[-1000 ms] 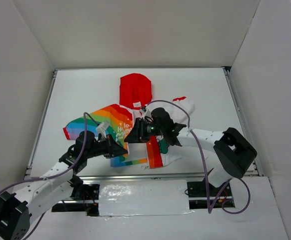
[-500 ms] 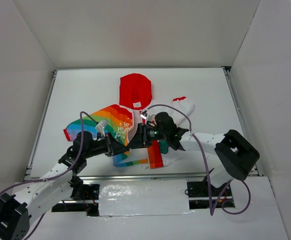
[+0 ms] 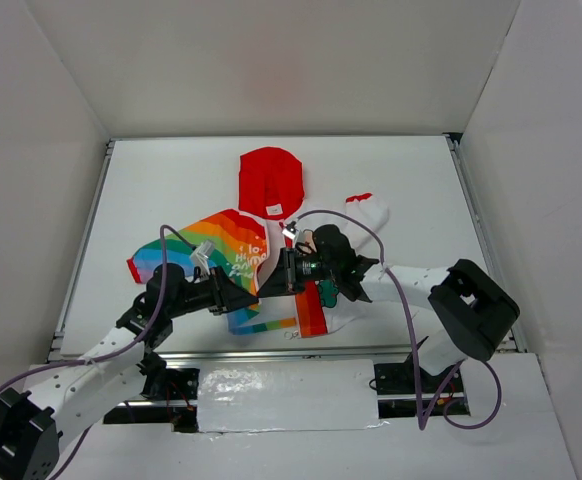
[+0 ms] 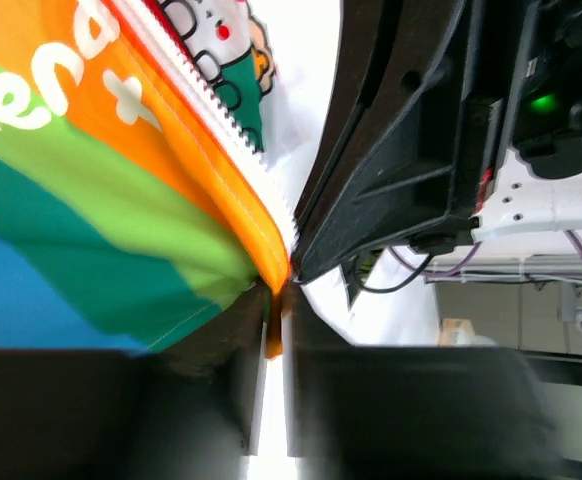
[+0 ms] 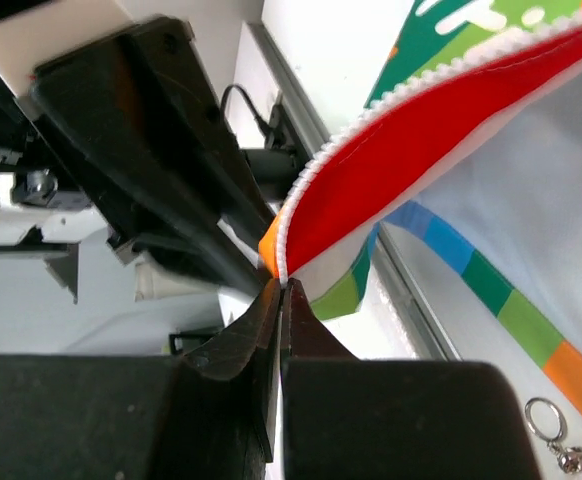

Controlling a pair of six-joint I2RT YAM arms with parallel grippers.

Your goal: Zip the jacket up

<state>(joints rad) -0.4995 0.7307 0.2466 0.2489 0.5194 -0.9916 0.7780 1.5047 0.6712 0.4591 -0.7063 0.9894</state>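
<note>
The jacket (image 3: pixel 233 252) lies at the table's middle, red hood (image 3: pixel 271 180) toward the back, rainbow half on the left, white half (image 3: pixel 369 215) on the right. My left gripper (image 3: pixel 255 291) is opening at the rainbow half's orange front edge (image 4: pixel 267 250), beside the white zipper teeth (image 4: pixel 211 105). My right gripper (image 3: pixel 269 277) is shut on the same front edge, whose white teeth (image 5: pixel 391 105) run along red lining (image 5: pixel 411 150). The two grippers meet tip to tip over the jacket's lower front. A small metal ring (image 5: pixel 548 420) lies on the white table.
White walls enclose the table (image 3: pixel 171 180) on three sides. A metal rail (image 3: pixel 271 350) runs along the near edge. Purple cables (image 3: pixel 401 300) loop from both arms over the jacket.
My left gripper barely moved. The right gripper drew slightly toward the near edge, closing on the rainbow half's edge.
</note>
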